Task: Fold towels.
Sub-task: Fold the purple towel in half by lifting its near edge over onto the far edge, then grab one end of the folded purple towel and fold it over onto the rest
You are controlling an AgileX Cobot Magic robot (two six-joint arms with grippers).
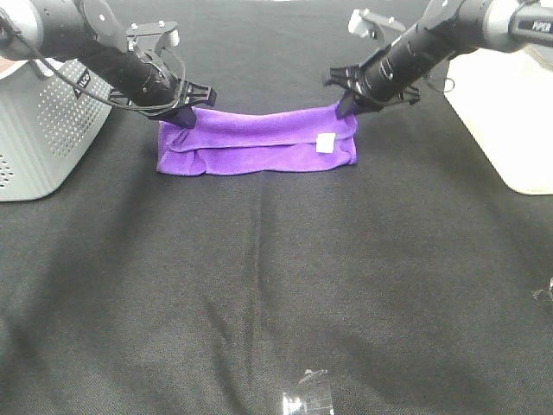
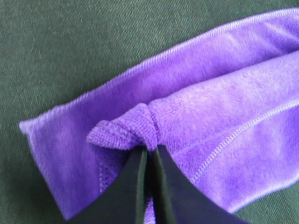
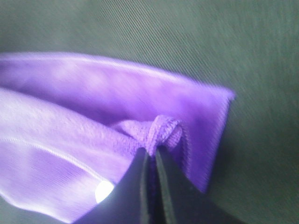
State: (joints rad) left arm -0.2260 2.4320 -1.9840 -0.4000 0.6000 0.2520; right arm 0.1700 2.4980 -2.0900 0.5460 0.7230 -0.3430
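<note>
The purple towel (image 1: 259,143) lies folded into a long band on the black table, at the far middle, with its white tag (image 1: 326,143) near its right end. My left gripper (image 1: 185,111) is shut on the towel's far left corner, and the left wrist view shows the pinched cloth (image 2: 135,130) bunched at the fingertips. My right gripper (image 1: 346,105) is shut on the far right corner, and the right wrist view shows the cloth (image 3: 161,130) bunched there. The held edge hangs slightly raised between the two grippers.
A grey perforated basket (image 1: 39,130) stands at the far left. A cream-white box (image 1: 510,112) stands at the far right. Small clear plastic pieces (image 1: 307,399) lie at the table's near edge. The black cloth (image 1: 276,285) covers the table.
</note>
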